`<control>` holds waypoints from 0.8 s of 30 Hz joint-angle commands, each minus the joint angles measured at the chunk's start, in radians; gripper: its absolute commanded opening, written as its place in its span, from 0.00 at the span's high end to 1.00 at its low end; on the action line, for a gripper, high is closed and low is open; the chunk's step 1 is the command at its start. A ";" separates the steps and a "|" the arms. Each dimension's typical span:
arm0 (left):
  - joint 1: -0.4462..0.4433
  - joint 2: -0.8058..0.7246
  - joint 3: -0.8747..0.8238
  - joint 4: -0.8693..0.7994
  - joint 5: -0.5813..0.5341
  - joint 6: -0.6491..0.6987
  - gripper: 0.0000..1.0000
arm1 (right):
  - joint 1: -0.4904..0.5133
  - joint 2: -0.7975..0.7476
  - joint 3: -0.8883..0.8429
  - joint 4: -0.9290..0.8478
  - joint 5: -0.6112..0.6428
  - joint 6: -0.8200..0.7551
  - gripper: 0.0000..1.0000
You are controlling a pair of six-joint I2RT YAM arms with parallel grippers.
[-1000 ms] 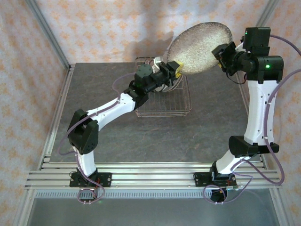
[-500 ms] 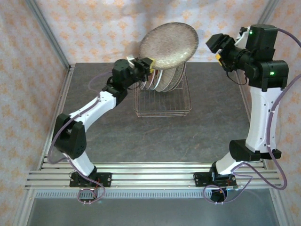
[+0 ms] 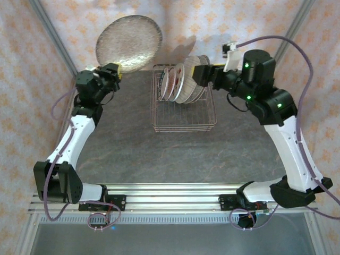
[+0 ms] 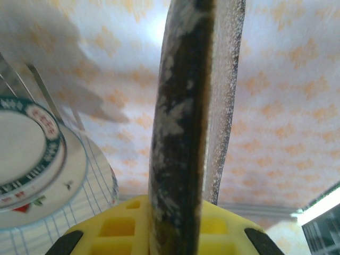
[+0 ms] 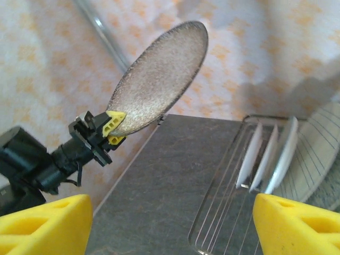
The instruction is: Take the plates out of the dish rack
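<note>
- My left tool [image 3: 113, 69] clamps the speckled plate [image 3: 129, 43] by its rim, high at far left, clear of the dish rack [image 3: 184, 126].
- My right tool [image 3: 201, 73] hangs released by the racked plates [image 3: 183, 84], ready for another.

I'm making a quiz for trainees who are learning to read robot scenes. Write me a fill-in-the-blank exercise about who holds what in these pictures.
The speckled plate is held up by the ___ pincer.
The right pincer is ___ and holds nothing.
The dish rack holds the other ___, standing on edge.
Missing words: left; open; plates.
</note>
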 commanded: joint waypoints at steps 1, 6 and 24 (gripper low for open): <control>0.065 -0.091 -0.015 0.165 0.021 0.087 1.00 | 0.095 -0.029 -0.098 0.228 0.037 -0.218 0.18; 0.149 -0.088 -0.103 0.174 0.006 0.145 1.00 | 0.218 -0.018 -0.183 0.335 0.122 -0.306 0.11; 0.197 0.151 -0.128 0.143 0.032 0.421 1.00 | 0.266 0.046 -0.206 0.351 0.167 -0.239 0.08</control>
